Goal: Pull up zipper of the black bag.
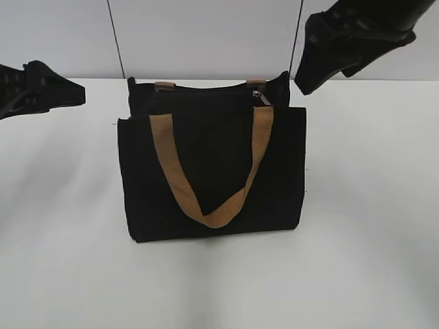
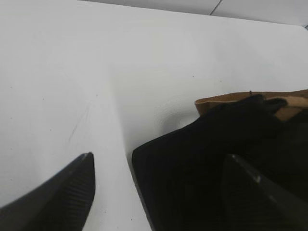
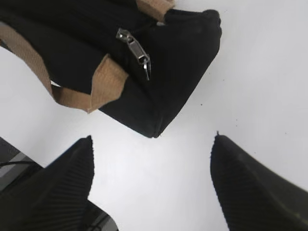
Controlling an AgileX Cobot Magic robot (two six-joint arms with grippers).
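The bag [image 1: 212, 171] stands upright on the table [image 1: 370, 260], its zipper [image 1: 258, 95] pull at the right end of the top edge, the zip line running left-right along that edge. The right end effector [image 1: 309, 81] is the nearer one, hanging spread and empty just right of and above the pull, tips angled down-left toward it. The left end effector [image 1: 72, 94], also spread and empty, hovers well left of the bag's far corner

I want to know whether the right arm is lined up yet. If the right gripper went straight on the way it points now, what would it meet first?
Probably the bare table just short of the black bag corner, not the zipper. The right gripper is open; depth is unclear.
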